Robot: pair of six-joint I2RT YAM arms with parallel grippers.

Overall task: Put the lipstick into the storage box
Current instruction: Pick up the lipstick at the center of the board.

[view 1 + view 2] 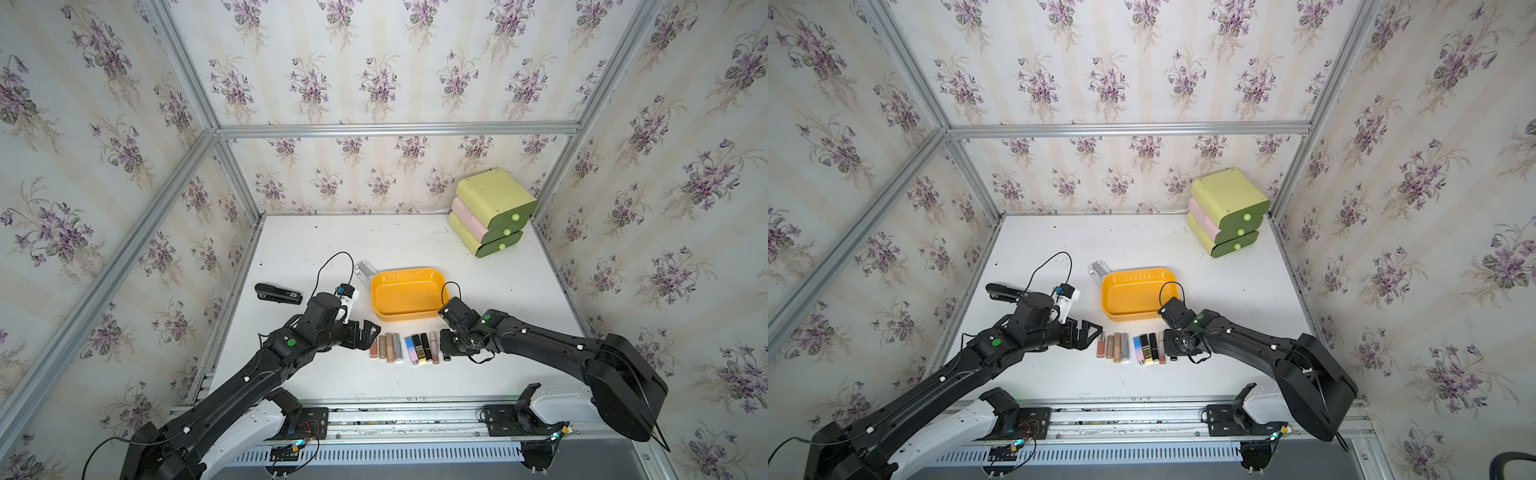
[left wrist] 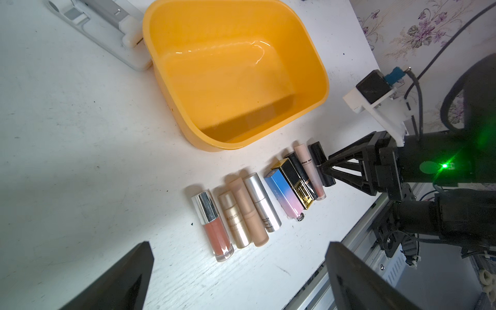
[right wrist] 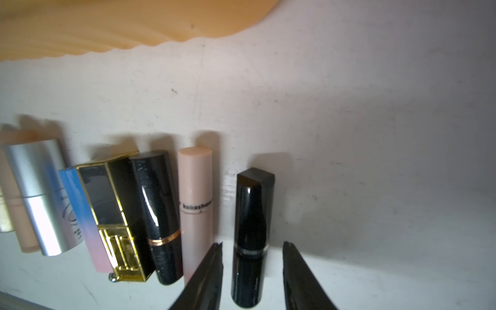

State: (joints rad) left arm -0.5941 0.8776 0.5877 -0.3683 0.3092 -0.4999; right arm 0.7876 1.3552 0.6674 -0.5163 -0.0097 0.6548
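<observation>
Straddling the black lipstick, the right pincer sits low.

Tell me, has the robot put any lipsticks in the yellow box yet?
Not yet. The storage box is empty. The right tool sits open around the black lipstick at the row's end, not squeezing it. The left tool hangs open near the row's other end. Left to do: grab, lift, drop it in. The other lipsticks lie waiting.

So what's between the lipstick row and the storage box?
Only bare white table separates the lipstick row from the storage box, clearest in the left wrist view; the right wrist view agrees.
</observation>
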